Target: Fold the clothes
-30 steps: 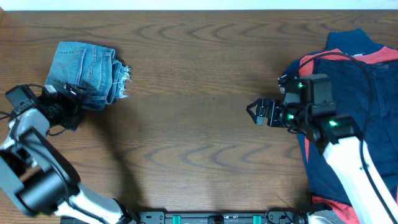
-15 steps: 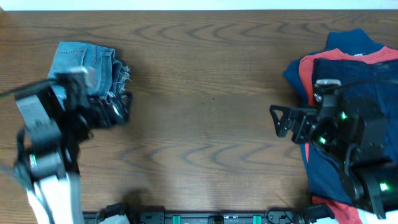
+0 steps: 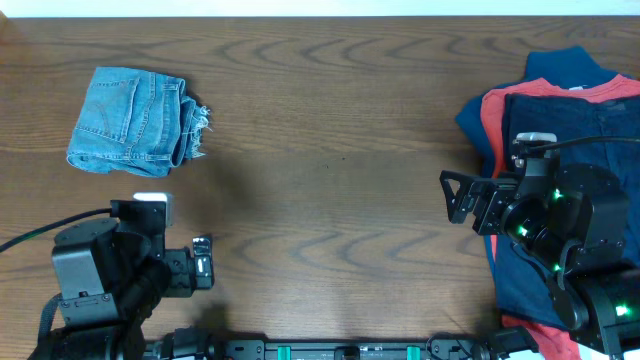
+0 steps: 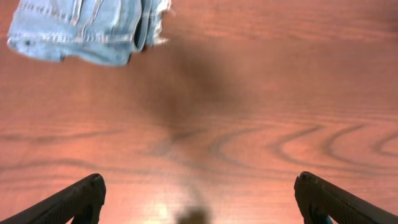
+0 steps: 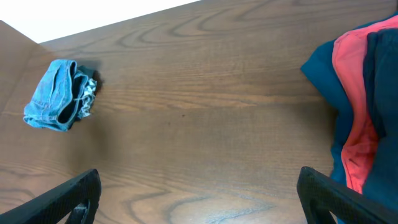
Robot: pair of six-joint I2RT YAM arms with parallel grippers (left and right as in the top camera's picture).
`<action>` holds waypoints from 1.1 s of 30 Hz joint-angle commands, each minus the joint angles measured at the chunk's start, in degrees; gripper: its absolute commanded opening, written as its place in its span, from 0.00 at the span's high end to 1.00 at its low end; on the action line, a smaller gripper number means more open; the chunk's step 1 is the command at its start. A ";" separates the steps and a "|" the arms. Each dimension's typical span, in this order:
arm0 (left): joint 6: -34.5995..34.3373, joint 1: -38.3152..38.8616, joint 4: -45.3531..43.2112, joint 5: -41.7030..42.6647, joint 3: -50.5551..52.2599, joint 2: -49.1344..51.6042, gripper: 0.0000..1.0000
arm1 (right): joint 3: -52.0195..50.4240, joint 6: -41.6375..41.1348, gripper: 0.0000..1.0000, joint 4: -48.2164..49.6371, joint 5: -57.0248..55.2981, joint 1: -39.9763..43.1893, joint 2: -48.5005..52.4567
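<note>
The overhead camera is looking straight down on the whole tabletop (image 3: 330, 120). The left wrist camera is looking down nearer, the right wrist slanting across it; all are showing the jeans (image 3: 135, 120).

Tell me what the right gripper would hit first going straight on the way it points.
The way looks free: the right gripper, jaws open, points left over bare table. The folded jeans lie off that line, farther back. If tilted downward, it meets wood first.
</note>
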State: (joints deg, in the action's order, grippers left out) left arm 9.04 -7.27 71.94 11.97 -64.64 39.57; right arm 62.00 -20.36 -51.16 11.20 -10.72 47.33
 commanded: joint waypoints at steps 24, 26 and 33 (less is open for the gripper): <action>1.49 3.26 -6.58 -5.29 0.83 -3.54 0.02 | 0.79 0.26 0.01 -2.47 -0.68 0.11 -0.13; 1.49 4.96 -14.56 -5.44 3.23 -5.92 0.02 | 0.79 0.26 0.01 -2.47 -0.68 0.11 -0.13; 1.64 7.41 -33.27 -5.60 17.84 -18.03 0.02 | 0.79 0.26 0.01 -2.47 -0.70 0.11 -0.13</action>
State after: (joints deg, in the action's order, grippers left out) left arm 9.74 -0.32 40.60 7.25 -52.58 25.87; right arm 62.00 -20.36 -53.43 10.83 -10.72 47.35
